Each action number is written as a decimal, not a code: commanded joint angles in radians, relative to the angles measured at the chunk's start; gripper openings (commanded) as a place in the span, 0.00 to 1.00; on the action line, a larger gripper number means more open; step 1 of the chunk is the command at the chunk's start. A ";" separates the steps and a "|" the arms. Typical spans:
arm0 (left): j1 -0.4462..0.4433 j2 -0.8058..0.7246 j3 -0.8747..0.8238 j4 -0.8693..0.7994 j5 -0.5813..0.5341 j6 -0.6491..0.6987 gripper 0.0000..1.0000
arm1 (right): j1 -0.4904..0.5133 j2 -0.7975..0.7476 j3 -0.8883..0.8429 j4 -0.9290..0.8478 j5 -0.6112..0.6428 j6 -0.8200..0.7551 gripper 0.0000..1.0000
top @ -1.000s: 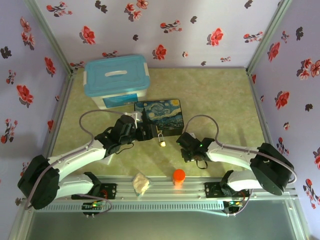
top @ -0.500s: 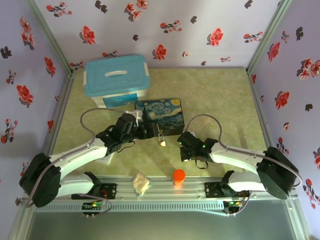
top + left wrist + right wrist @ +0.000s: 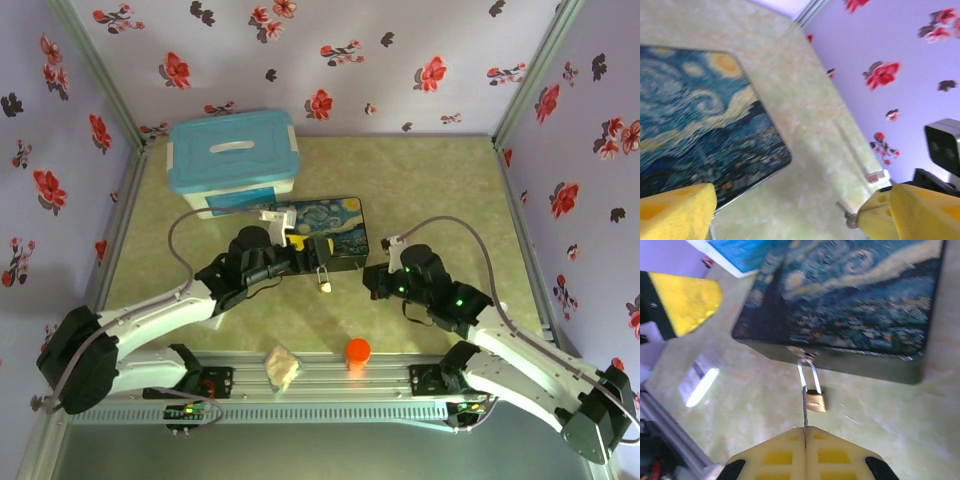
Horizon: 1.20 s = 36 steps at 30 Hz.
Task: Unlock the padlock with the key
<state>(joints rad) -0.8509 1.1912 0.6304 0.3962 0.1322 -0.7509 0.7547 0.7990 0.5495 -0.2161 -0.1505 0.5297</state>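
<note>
1. The right gripper (image 3: pixel 805 434) has its yellow fingers pressed together on the key (image 3: pixel 804 410). The thin blade sticks straight out from between the tips, toward the tin.
2. Just past the key tip lies the padlock (image 3: pixel 815 401). Its brass body rests on the green table (image 3: pixel 890 425), and its shackle is threaded through the hasp on the front wall of the Starry Night tin (image 3: pixel 850 315). In the right wrist view the blade runs along the body's left side rather than toward its bottom face. I cannot tell whether they touch.
3. The left gripper (image 3: pixel 312 255) is spread wide, with nothing between its yellow pads (image 3: pixel 675 210). In the top view it sits at the tin's front edge, just beside the padlock.
4. Well apart from all this, an orange cap (image 3: pixel 358 350) stands near the front rail and a blue-lidded box (image 3: pixel 233 160) stands behind the tin.
5. Risks:
   - The lock hangs loose on its shackle with nothing clamping it, so a push from the key could swing or slide it instead of entering the keyway.
   - The blade sits off to one side of the body, so driving forward may scrape past or bend the key.
   - The grip is on a very small key, so a sideways knock could twist it in the pads or drop it.
</note>
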 commanded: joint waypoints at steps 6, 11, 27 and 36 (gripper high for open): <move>-0.077 -0.025 -0.042 0.274 0.025 0.011 0.82 | -0.006 0.030 0.035 0.339 -0.257 0.074 0.00; -0.079 -0.040 -0.076 0.356 0.026 -0.035 0.77 | -0.007 0.064 0.027 0.514 -0.301 0.141 0.00; -0.079 -0.064 -0.110 0.454 0.063 -0.097 0.28 | -0.006 0.100 0.039 0.557 -0.330 0.150 0.00; -0.078 -0.053 -0.085 0.423 0.055 -0.101 0.00 | -0.008 0.066 0.017 0.546 -0.315 0.154 0.14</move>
<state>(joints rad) -0.9249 1.1450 0.5240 0.8200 0.1776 -0.8593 0.7525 0.8982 0.5678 0.2924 -0.4713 0.6758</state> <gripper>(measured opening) 0.045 0.112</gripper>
